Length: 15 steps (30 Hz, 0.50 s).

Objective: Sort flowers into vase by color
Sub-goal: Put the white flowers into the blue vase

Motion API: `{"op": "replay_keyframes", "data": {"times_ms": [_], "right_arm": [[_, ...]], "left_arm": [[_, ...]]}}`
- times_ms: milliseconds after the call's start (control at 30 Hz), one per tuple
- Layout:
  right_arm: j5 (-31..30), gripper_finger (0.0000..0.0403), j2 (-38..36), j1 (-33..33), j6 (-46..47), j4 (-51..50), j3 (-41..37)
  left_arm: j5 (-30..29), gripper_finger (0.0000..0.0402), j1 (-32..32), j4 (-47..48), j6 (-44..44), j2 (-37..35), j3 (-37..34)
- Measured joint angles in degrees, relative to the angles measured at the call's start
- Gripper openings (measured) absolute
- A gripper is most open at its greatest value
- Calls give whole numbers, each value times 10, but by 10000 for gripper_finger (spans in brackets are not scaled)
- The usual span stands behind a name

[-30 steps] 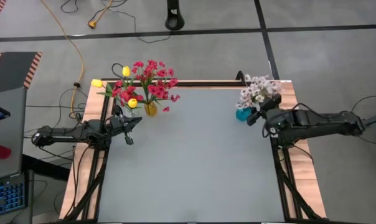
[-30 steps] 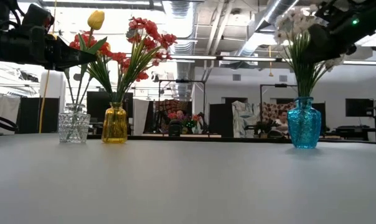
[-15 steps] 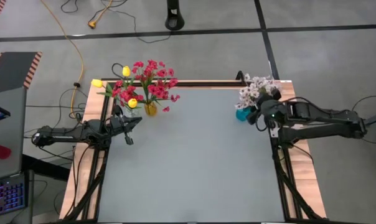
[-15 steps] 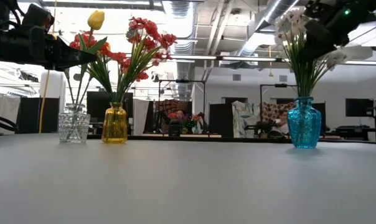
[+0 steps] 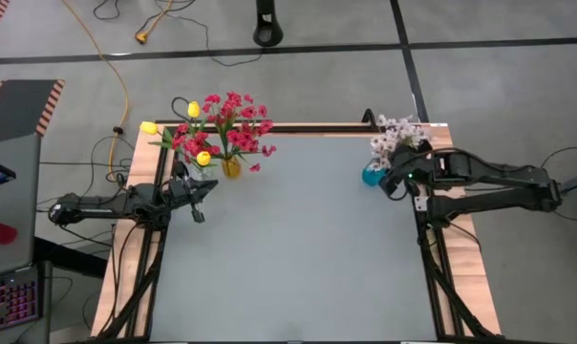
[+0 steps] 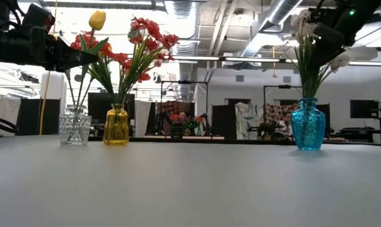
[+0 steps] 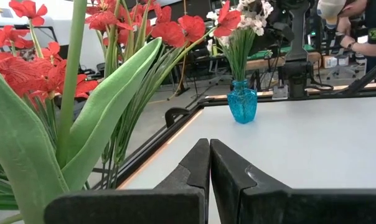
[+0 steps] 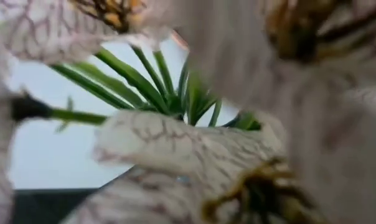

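White blossom sprays [image 5: 395, 134] stand with their stems in a blue vase [image 6: 308, 124] at the table's far right. My right gripper [image 5: 395, 179] is in among these blossoms above the vase. White petals [image 8: 175, 155] fill its wrist view and hide its fingers. Red blossoms [image 5: 236, 119] stand in a yellow vase [image 6: 116, 125] at the far left. Yellow tulips [image 5: 193, 109] and some red sprays stand in a clear glass vase [image 6: 74, 126] beside it. My left gripper [image 7: 209, 162] is shut and empty, held high beside the tulip leaves [image 7: 107, 106].
The three vases stand along the table's far edge. The grey tabletop [image 5: 288, 248] spreads toward the near edge. A black frame [image 5: 424, 258] and wooden borders run along both sides. The room and its furniture show beyond the table.
My right gripper has turned but hardly moved, in among the white blossoms above the blue vase. The white sprays have been pushed aside and bunched closer together, while the vase has stayed in place.
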State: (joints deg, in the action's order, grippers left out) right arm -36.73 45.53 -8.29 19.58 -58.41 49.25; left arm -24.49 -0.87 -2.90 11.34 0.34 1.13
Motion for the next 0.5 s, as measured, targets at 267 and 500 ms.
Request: {"op": "replay_keyframes", "data": {"times_ms": [267, 500], "right_arm": [[-10, 203, 2, 18, 2, 24, -16], [-62, 203, -28, 57, 61, 24, -59]], "left_arm": [[0, 0, 0, 0, -1, 0, 0], [0, 0, 0, 0, 0, 0, 0]]}}
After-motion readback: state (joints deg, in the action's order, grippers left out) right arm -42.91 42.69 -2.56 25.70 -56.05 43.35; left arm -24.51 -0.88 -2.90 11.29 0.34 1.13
